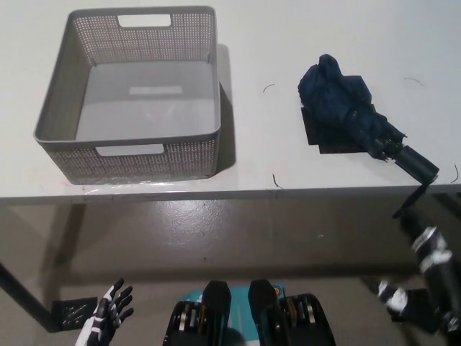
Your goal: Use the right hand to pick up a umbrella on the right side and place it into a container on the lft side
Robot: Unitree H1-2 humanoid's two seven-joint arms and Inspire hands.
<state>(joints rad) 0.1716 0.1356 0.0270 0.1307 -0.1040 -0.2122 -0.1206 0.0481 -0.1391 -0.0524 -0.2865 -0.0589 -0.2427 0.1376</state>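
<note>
The desk is white, and its front edge crosses the view below the objects.

The container is a grey perforated basket with a cut-out handle in its far wall and another in its near wall. It stands upright on the desk and nothing is visible inside it. Its near wall sits close to the desk's front edge.

The umbrella is dark blue and folded, with loosely bunched fabric. It lies on the desk well to the right of the container, with bare desk between the two. Its black handle points toward the desk's front right edge and ends close to that edge. The fabric lies partly over a flat black patch on the desk surface. What the patch is cannot be told.

The right hand is black. It sits below the desk's front edge, just under the umbrella's handle, and does not touch the umbrella. Dark surroundings hide its outline, so whether its fingers are spread or closed cannot be told.

The left hand is white with dark fingers. It rests low, below the desk's front edge and beneath the container's left side. Its fingers are spread apart and it holds nothing.
</note>
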